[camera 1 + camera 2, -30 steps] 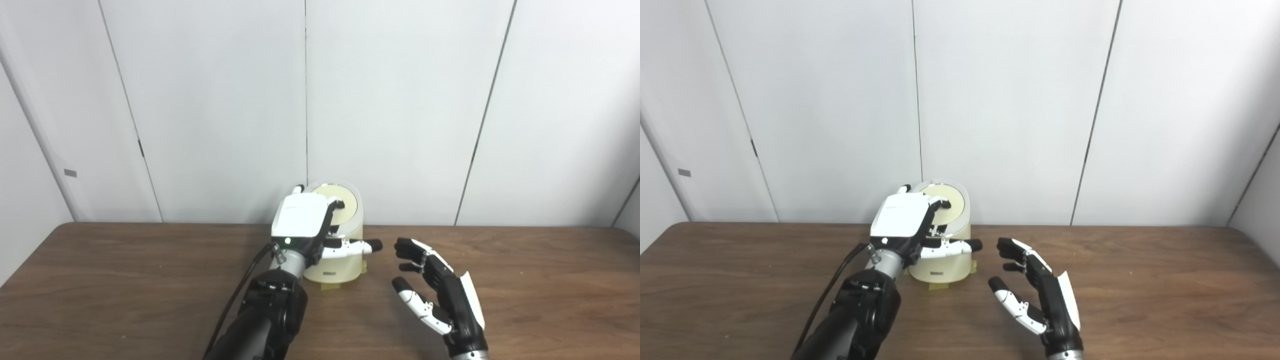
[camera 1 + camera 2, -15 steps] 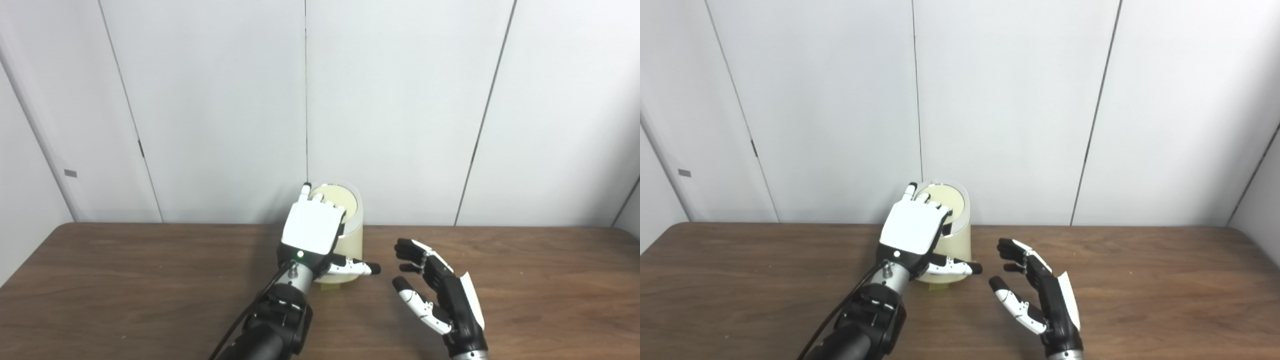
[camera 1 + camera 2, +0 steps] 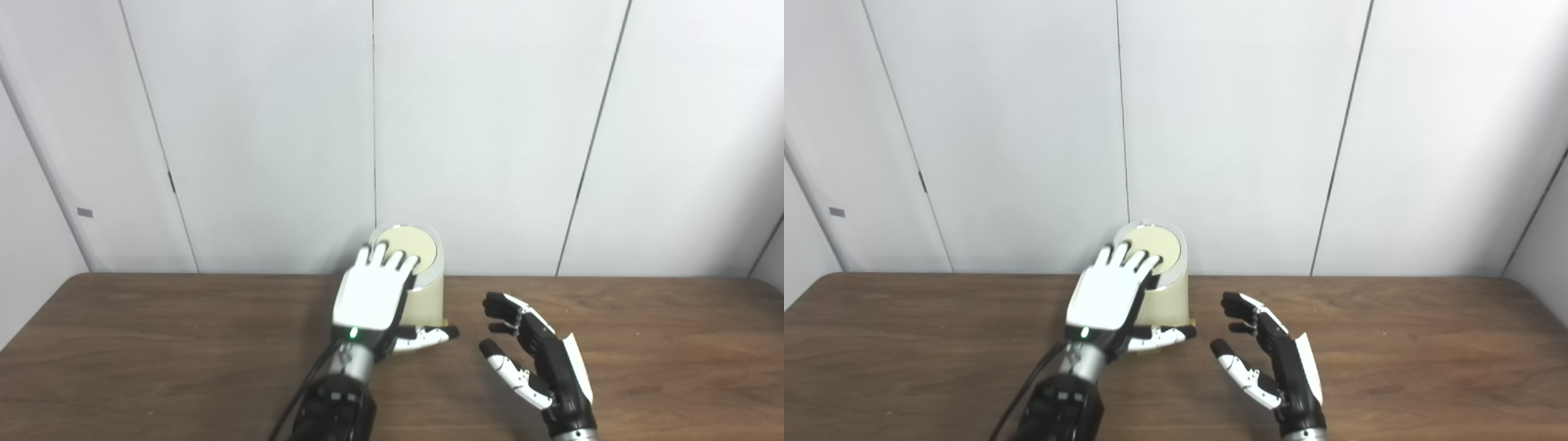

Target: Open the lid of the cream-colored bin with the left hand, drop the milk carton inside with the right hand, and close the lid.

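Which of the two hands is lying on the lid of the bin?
The left hand: its fingers reach onto the lid of the cream-colored bin. The right hand is apart, open over the table.

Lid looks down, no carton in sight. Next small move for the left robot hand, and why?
Probably lift the left robot hand clear and back. The lid lies flat on the cream bin, fingers spread over it, and the right robot hand is open and empty.
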You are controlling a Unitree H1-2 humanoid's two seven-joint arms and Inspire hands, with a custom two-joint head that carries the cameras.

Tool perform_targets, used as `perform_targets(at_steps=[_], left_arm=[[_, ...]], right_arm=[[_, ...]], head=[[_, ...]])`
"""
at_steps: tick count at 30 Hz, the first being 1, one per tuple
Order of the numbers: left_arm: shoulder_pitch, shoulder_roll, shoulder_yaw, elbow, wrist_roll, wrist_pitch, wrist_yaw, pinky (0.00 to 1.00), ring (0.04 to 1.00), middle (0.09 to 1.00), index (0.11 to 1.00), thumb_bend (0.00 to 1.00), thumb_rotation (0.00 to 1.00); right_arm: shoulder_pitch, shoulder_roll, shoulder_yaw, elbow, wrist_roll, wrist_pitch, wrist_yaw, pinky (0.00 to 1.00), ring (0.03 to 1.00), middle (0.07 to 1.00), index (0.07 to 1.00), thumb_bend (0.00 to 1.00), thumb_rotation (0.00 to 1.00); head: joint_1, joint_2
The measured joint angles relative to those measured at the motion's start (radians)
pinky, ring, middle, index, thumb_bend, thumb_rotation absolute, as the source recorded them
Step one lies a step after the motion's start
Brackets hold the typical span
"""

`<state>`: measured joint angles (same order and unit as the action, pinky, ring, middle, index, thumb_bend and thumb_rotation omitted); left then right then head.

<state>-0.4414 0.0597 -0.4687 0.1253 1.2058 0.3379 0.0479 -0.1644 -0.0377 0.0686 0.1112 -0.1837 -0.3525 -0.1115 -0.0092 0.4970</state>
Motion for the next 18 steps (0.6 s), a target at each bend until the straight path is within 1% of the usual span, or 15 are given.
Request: perform_targets(at_steps=[1, 3, 5, 7, 9, 10, 11, 12, 13, 14, 15, 16, 18], left_arm=[[0.001, 0.0, 0.002, 0.001, -0.009, -0.004, 0.012, 1.0, 1.0, 1.0, 1.0, 0.62, 0.75], [-0.004, 0.001, 0.012, 0.008, -0.027, -0.01, 0.033, 1.0, 1.0, 1.0, 1.0, 0.62, 0.73], [-0.008, 0.003, 0.018, 0.016, -0.036, -0.01, 0.037, 1.0, 1.0, 1.0, 1.0, 0.62, 0.73], [-0.008, 0.004, 0.018, 0.016, -0.042, -0.01, 0.041, 1.0, 1.0, 1.0, 1.0, 0.63, 0.72], [-0.007, 0.003, 0.02, 0.016, -0.066, -0.018, 0.059, 1.0, 1.0, 1.0, 1.0, 0.6, 0.71], [-0.007, 0.003, 0.025, 0.016, -0.081, -0.034, 0.067, 1.0, 1.0, 1.0, 1.0, 0.6, 0.71], [-0.006, 0.003, 0.033, 0.016, -0.109, -0.053, 0.074, 1.0, 1.0, 1.0, 1.0, 0.54, 0.69], [-0.002, 0.002, 0.055, 0.014, -0.161, -0.091, 0.079, 1.0, 1.0, 1.0, 1.0, 0.48, 0.7], [0.006, 0.001, 0.08, 0.01, -0.225, -0.132, 0.084, 1.0, 1.0, 1.0, 1.0, 0.46, 0.7], [0.014, 0.002, 0.102, 0.009, -0.284, -0.176, 0.103, 1.0, 1.0, 1.0, 1.0, 0.42, 0.72], [0.024, 0.004, 0.121, 0.009, -0.331, -0.225, 0.121, 1.0, 1.0, 1.0, 1.0, 0.38, 0.82], [0.039, 0.005, 0.141, 0.009, -0.375, -0.282, 0.153, 1.0, 1.0, 1.0, 1.0, 0.36, 0.85], [0.074, 0.007, 0.175, 0.009, -0.467, -0.408, 0.209, 0.98, 0.996, 0.999, 1.0, 0.33, 0.96]], right_arm=[[0.0, 0.0, -0.001, 0.001, -0.003, 0.003, -0.001, 0.69, 0.767, 0.771, 0.767, 0.31, 0.51], [-0.001, 0.0, -0.002, 0.004, -0.002, 0.004, -0.001, 0.69, 0.768, 0.773, 0.769, 0.3, 0.48], [-0.003, 0.001, -0.002, 0.008, 0.003, 0.003, -0.001, 0.7, 0.771, 0.773, 0.768, 0.3, 0.47], [-0.004, 0.002, -0.004, 0.012, 0.005, 0.003, -0.001, 0.71, 0.775, 0.774, 0.768, 0.31, 0.48], [-0.007, 0.003, -0.007, 0.017, 0.005, 0.004, -0.001, 0.7, 0.774, 0.772, 0.768, 0.31, 0.48], [-0.008, 0.004, -0.009, 0.02, 0.005, 0.004, -0.002, 0.69, 0.773, 0.772, 0.767, 0.3, 0.48], [-0.009, 0.005, -0.01, 0.021, 0.006, 0.004, -0.002, 0.7, 0.778, 0.776, 0.77, 0.3, 0.49], [-0.01, 0.007, -0.011, 0.022, 0.008, 0.004, -0.002, 0.69, 0.774, 0.775, 0.769, 0.3, 0.48], [-0.012, 0.008, -0.011, 0.024, 0.01, 0.003, -0.002, 0.69, 0.773, 0.775, 0.769, 0.3, 0.48], [-0.014, 0.011, -0.014, 0.026, 0.011, 0.003, -0.002, 0.69, 0.767, 0.771, 0.765, 0.3, 0.47], [-0.014, 0.013, -0.017, 0.026, 0.012, 0.003, -0.004, 0.69, 0.762, 0.767, 0.762, 0.29, 0.48], [-0.014, 0.014, -0.02, 0.026, 0.011, 0.003, -0.007, 0.69, 0.76, 0.766, 0.761, 0.28, 0.48], [-0.014, 0.016, -0.027, 0.025, 0.004, 0.003, -0.013, 0.68, 0.748, 0.757, 0.753, 0.26, 0.48]], head=[[0.0, 0.0], [0.0, -0.002], [-0.002, -0.003], [-0.005, -0.002], [-0.003, 0.0], [-0.003, 0.002], [-0.006, 0.005], [-0.008, 0.005], [-0.009, 0.005], [-0.009, 0.005], [-0.012, 0.006], [-0.012, 0.006], [-0.012, 0.009]])
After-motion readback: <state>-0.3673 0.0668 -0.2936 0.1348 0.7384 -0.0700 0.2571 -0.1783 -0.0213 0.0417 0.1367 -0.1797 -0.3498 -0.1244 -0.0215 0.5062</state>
